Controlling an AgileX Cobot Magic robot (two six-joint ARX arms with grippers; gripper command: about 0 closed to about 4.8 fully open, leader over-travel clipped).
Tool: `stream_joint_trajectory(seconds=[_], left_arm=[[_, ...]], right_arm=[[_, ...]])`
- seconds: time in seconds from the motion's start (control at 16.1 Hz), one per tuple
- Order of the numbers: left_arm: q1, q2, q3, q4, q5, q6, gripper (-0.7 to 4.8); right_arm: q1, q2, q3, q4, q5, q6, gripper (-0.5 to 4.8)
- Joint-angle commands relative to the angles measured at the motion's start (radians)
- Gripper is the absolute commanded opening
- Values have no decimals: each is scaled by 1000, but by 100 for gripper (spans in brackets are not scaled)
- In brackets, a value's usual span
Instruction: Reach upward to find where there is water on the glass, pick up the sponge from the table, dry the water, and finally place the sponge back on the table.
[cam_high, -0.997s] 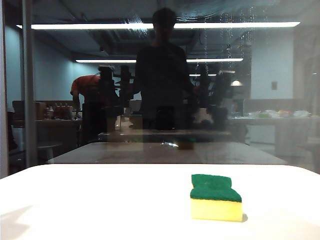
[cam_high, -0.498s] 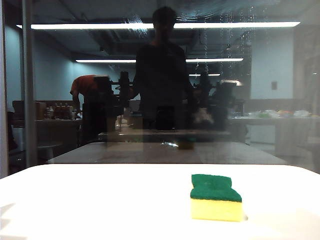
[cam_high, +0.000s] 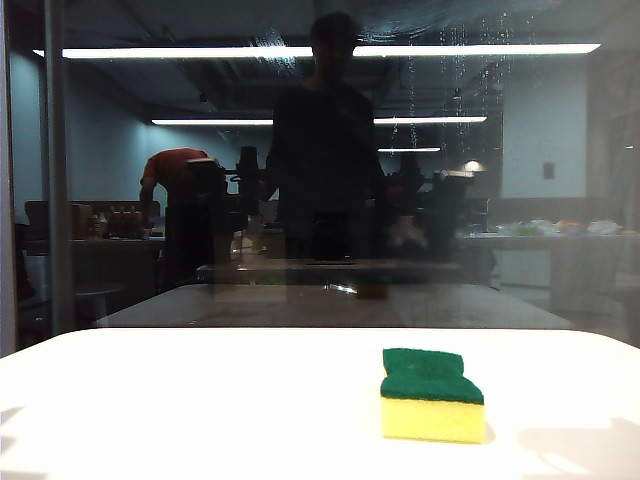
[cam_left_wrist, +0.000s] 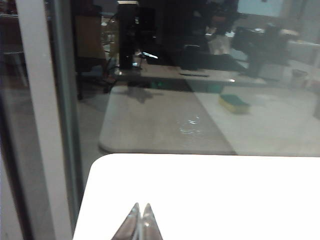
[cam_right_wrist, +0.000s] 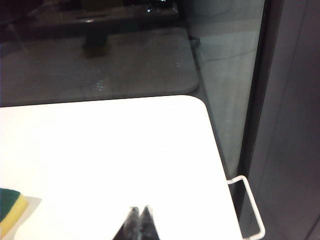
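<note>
The sponge (cam_high: 432, 395), yellow foam with a dark green top, lies flat on the white table (cam_high: 200, 400), right of the middle. Behind the table stands the dark glass (cam_high: 120, 220). Water (cam_high: 412, 90) shows as thin pale streaks and droplets high on the pane, right of centre. Neither gripper shows directly in the exterior view; only dim arm reflections appear in the glass. My left gripper (cam_left_wrist: 141, 207) is shut and empty over the table's (cam_left_wrist: 225, 190) far left corner. My right gripper (cam_right_wrist: 139, 210) is shut and empty near the far right corner, with the sponge's corner (cam_right_wrist: 10, 207) off to its side.
A grey vertical frame bar (cam_high: 57, 180) crosses the glass at the left and stands close to the left gripper (cam_left_wrist: 42, 125). A white wire bracket (cam_right_wrist: 250, 210) sticks out past the table's right edge, beside a dark frame (cam_right_wrist: 290, 125). A standing person is mirrored in the pane.
The arm reflections in the glass have shifted. The shadow at the table's front left has shrunk and a new one lies at the front right. The sponge has not moved.
</note>
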Motion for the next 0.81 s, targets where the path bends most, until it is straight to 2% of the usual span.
stream_joint_trajectory(seconds=[0.06,0.81], left_arm=[[1,1,2,12,-6,-2,-6],[0,1,2,-13,-6,-1,-5]], right_arm=[[2,0,-8,27,5,0,-8],[2,-1,-11,29,4,0,-8]])
